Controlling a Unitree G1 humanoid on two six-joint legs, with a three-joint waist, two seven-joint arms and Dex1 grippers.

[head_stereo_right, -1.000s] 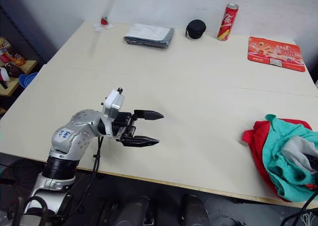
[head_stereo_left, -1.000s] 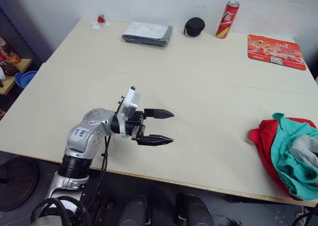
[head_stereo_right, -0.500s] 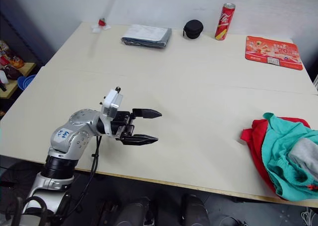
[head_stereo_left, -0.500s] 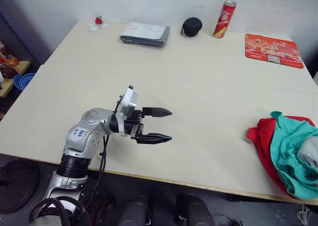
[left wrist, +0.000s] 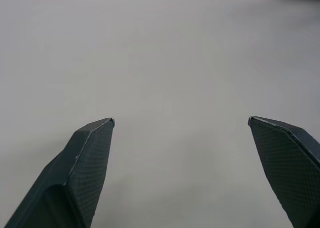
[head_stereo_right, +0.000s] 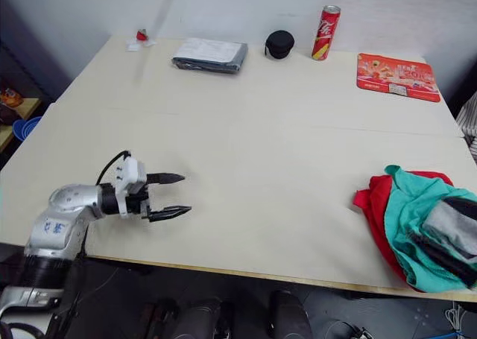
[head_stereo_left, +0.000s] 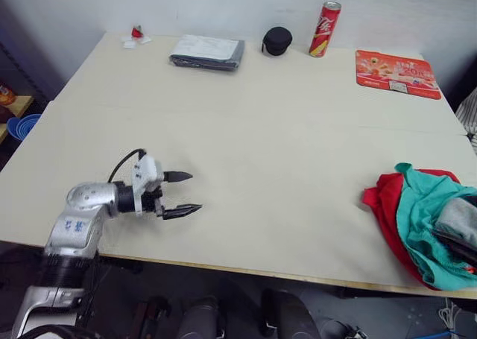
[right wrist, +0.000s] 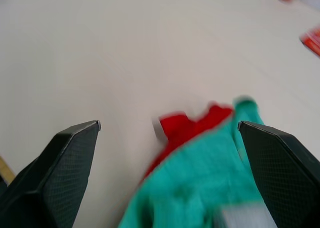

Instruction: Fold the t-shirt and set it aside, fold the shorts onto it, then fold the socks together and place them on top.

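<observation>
While shorts point(head_stereo_left: 421, 220) cover t-shirt point(head_stereo_left: 384, 205), left gripper point(head_stereo_left: 188, 192) (jaws apart) hovers.

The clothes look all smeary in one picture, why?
In the right wrist view the red t-shirt and teal shorts are smeared, probably motion blur. In the left eye view the same pile looks crisp, and the left wrist view shows sharp fingers over plain table.

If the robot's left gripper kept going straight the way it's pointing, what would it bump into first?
Probably nothing soon. The left gripper is open and points across bare table toward the robot's right. Far along that line lies the t-shirt under the shorts, likely the first thing met.
</observation>
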